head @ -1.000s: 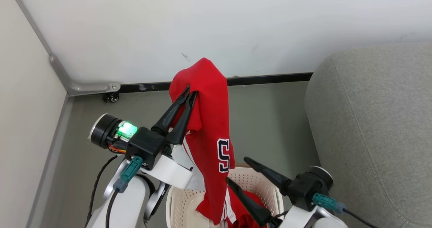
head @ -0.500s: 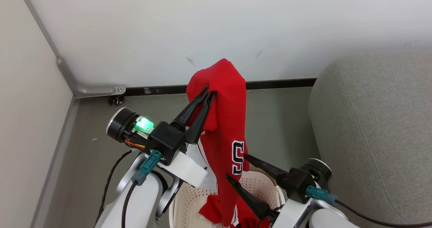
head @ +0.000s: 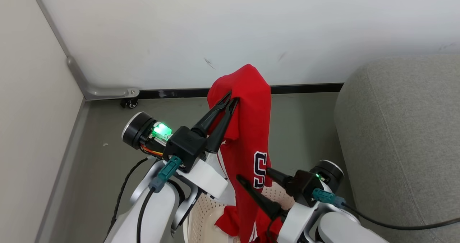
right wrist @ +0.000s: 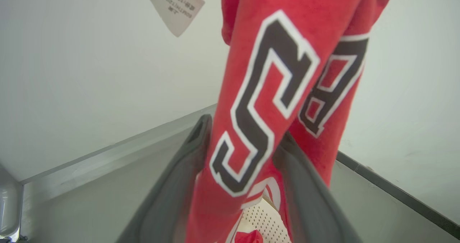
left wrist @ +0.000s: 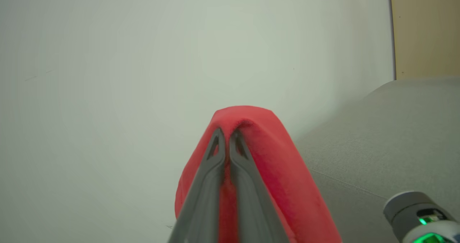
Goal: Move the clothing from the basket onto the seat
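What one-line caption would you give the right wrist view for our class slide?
Right gripper, fingers apart either side of the hanging red garment with block lettering, basket below.

The right pincer [head: 253,173] has pushed in toward 9 o'clock on the hanging clothing [head: 248,128]. Its fingers, a second ago spread beside the garment at its 4 o'clock, now straddle the lettered fold, one in front and one behind. The head camera has swung, sliding the whole scene toward 3 o'clock.
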Robot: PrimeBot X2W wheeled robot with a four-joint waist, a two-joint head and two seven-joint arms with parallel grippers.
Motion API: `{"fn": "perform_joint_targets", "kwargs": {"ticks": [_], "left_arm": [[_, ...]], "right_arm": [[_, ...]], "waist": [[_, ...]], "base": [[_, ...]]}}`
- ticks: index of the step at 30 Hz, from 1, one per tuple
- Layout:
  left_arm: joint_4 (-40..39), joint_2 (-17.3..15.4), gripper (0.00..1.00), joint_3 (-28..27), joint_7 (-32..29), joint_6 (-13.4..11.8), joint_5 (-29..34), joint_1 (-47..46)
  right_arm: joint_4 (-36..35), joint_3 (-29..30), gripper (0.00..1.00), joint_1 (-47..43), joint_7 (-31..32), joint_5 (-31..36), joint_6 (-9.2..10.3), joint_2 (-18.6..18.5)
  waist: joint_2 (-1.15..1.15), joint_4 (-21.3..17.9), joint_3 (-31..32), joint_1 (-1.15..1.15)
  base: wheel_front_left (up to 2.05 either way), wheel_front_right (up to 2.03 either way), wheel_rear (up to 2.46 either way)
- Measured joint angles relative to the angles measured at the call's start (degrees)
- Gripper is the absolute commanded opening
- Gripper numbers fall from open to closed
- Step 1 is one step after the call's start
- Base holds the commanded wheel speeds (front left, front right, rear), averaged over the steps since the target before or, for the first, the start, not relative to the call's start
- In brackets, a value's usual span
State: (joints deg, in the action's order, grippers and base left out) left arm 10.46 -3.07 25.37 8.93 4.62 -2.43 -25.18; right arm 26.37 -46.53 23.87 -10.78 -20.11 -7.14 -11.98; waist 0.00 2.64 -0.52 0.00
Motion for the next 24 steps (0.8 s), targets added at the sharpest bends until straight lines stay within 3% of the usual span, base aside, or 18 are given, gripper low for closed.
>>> {"fn": "perform_joint_targets", "kwargs": {"ticks": [4, 5, 17, 24], "left_arm": [[0.38, 0.01, 0.0, -0.09, -0.19, -0.01, -0.93, -0.01], [0.48, 0.02, 0.0, -0.13, -0.19, -0.08, -0.98, 0.0], [5.43, -0.25, 0.0, -4.05, -0.33, -2.23, -2.59, 0.31], [9.81, -0.77, 0.0, -6.54, 0.2, -2.61, -5.05, 2.32]], "right_arm": [[1.55, -0.32, 0.05, 1.2, -0.99, 1.19, 0.0, 0.55], [1.79, -0.46, 0.0, 1.33, -1.3, 1.68, 0.0, 0.71], [1.52, 0.75, 0.0, 1.51, -2.87, -1.82, 0.0, 0.96], [-2.36, 5.69, 0.0, -0.77, -3.08, -6.64, 0.0, -0.97]], "waist": [[0.0, 0.03, -0.15, 0.0], [0.0, 0.01, -0.2, 0.0], [0.0, -0.79, -0.52, 0.0], [0.0, -2.07, -0.45, 0.0]], "base": [[0.0, 0.0, 0.0], [0.0, 0.0, 0.0], [0.0, 0.0, 0.0], [0.0, 0.0, 0.0]]}}
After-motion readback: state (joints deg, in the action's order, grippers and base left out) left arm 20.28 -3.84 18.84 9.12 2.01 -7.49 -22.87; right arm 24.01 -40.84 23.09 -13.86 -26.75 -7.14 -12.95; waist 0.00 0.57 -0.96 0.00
